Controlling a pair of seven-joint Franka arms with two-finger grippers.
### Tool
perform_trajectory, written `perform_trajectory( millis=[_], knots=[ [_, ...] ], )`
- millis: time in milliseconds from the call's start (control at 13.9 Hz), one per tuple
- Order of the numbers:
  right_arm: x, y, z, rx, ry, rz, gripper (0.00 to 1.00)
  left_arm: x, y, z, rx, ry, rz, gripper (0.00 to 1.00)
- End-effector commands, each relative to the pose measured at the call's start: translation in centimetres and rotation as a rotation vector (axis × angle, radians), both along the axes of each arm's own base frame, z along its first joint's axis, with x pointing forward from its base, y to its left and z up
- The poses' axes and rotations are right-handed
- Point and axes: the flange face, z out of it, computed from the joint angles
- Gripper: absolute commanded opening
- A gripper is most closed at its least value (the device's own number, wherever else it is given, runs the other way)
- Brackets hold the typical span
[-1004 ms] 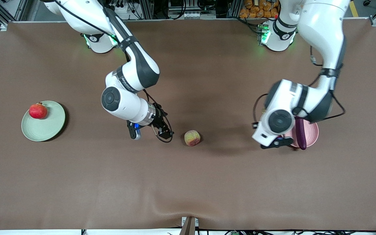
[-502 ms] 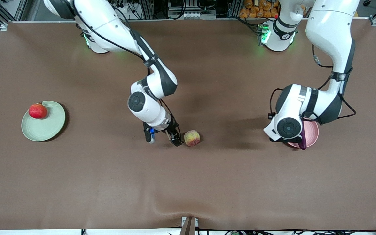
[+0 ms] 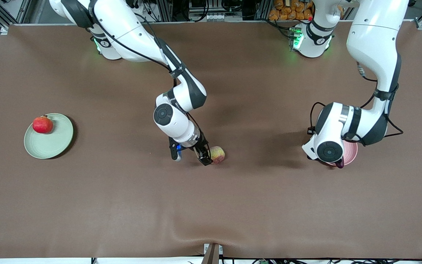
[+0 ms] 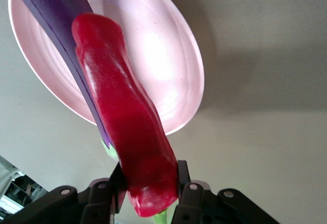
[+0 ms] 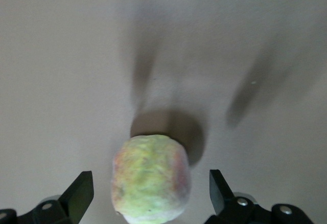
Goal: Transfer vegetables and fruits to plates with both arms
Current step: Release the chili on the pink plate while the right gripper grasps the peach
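Right end effector (image 5: 148, 198) wide around peach (image 5: 150, 177): soft, round; take at widest girth. Left end effector (image 4: 148, 193) clamping glossy chili pepper (image 4: 125, 127) over pink plate (image 4: 173, 45).

bare table (image 3: 211, 205) rings the peach (image 3: 217, 154); eggplant (image 4: 51, 9) crowds pink plate (image 4: 168, 55).

Two plates (image 3: 55, 145) (image 3: 351, 154), two fruits (image 3: 43, 124) (image 3: 218, 154), two vegetables (image 4: 127, 132) (image 4: 48, 9)

Readable text: none you can make out in any view.
Arm markings: a dark strip on the right arm (image 3: 174, 104) near its wrist may carry print, but you cannot read it.
Labels on plates, fruit, table: none legible.
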Motion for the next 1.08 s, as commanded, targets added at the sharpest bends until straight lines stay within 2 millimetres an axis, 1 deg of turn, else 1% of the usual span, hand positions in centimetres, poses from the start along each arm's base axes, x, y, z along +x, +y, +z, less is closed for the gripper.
perform_trajectory(
  millis=[0,143,215,287,359,430,502,574,645,717,789,861,932,1004],
  knots=[
    [-0.2,1.8,-1.6,0.006,-0.044,-0.003,0.62,0.8,0.6,0.8,-0.016,0.011,-0.050,1.00],
    [0.0,1.5,-1.7,0.006,-0.044,-0.006,0.16,0.9,0.4,0.9,-0.017,0.008,-0.049,1.00],
    [-0.1,1.6,-1.6,0.004,-0.043,0.005,0.00,0.9,0.4,1.1,-0.017,0.005,-0.049,1.00],
    [0.6,0.9,-0.8,0.008,-0.045,-0.004,0.00,1.0,0.4,1.4,-0.018,0.000,-0.049,1.00],
    [1.1,0.1,0.1,0.002,-0.003,0.000,0.00,1.1,0.5,1.7,-0.019,-0.004,-0.048,1.00],
    [1.5,-0.7,1.5,-0.012,0.064,0.030,0.00,1.6,0.5,2.4,-0.022,-0.020,-0.047,1.00],
    [2.8,-2.6,3.2,-0.024,0.125,0.088,0.00,2.2,0.3,3.7,-0.023,-0.038,-0.045,1.00],
    [3.1,-4.6,5.3,-0.037,0.193,0.198,0.00,2.9,0.0,6.0,-0.026,-0.057,-0.038,1.00],
    [3.2,-7.1,7.7,-0.039,0.239,0.332,0.00,3.7,0.1,8.1,-0.024,-0.073,-0.026,1.00],
    [3.2,-10.0,9.6,-0.028,0.284,0.437,0.00,4.4,0.2,9.8,-0.024,-0.089,-0.017,1.00],
    [3.7,-13.7,11.5,-0.009,0.318,0.501,0.00,4.7,0.5,11.5,-0.030,-0.112,-0.009,1.00],
    [4.0,-16.9,13.0,0.016,0.340,0.559,0.00,4.8,1.1,12.3,-0.036,-0.123,0.004,1.00],
    [4.1,-20.2,13.9,0.031,0.358,0.621,0.00,4.9,1.7,12.4,-0.039,-0.124,0.014,1.00],
    [4.1,-23.6,14.9,0.032,0.364,0.691,0.00,4.8,1.6,12.4,-0.039,-0.124,0.013,1.00]
  ],
)
